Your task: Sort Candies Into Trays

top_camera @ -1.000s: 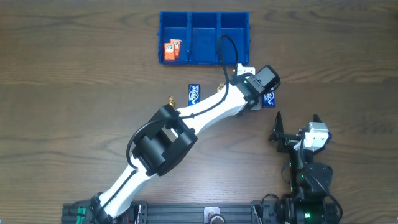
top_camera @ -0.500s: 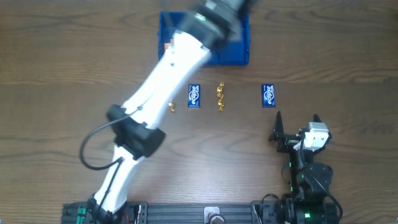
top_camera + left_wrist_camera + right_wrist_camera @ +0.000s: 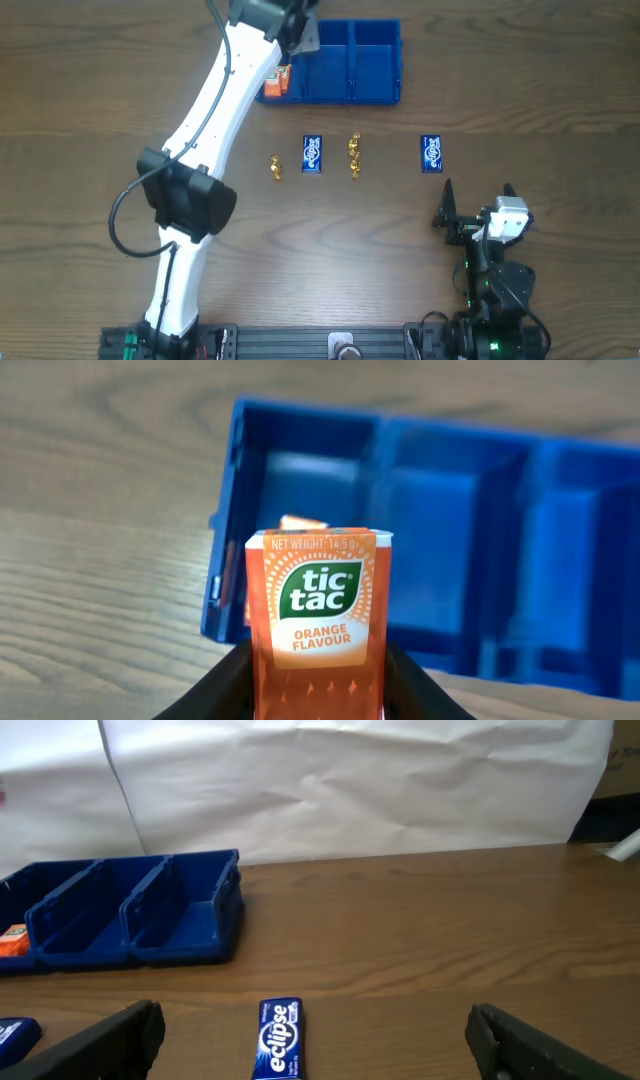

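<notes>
My left gripper (image 3: 320,695) hangs at the left end of the blue tray (image 3: 460,645), jaws pinching an orange candy box (image 3: 320,610) upright. I note two more orange boxes (image 3: 277,82) lying in the left compartment. Right gripper (image 3: 477,200) sits near its base, jaws spread, with a blue pack (image 3: 279,1038) on the bench (image 3: 450,940) just ahead.

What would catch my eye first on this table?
The long white left arm stretched across the wooden table, its jaws clamped on a small orange plastic candy box by the end bin of the blue three-compartment plastic tray. Next, the row nearer the arm bases: two flat blue packs and gold-wrapped sweets, lying loose on the wood.
</notes>
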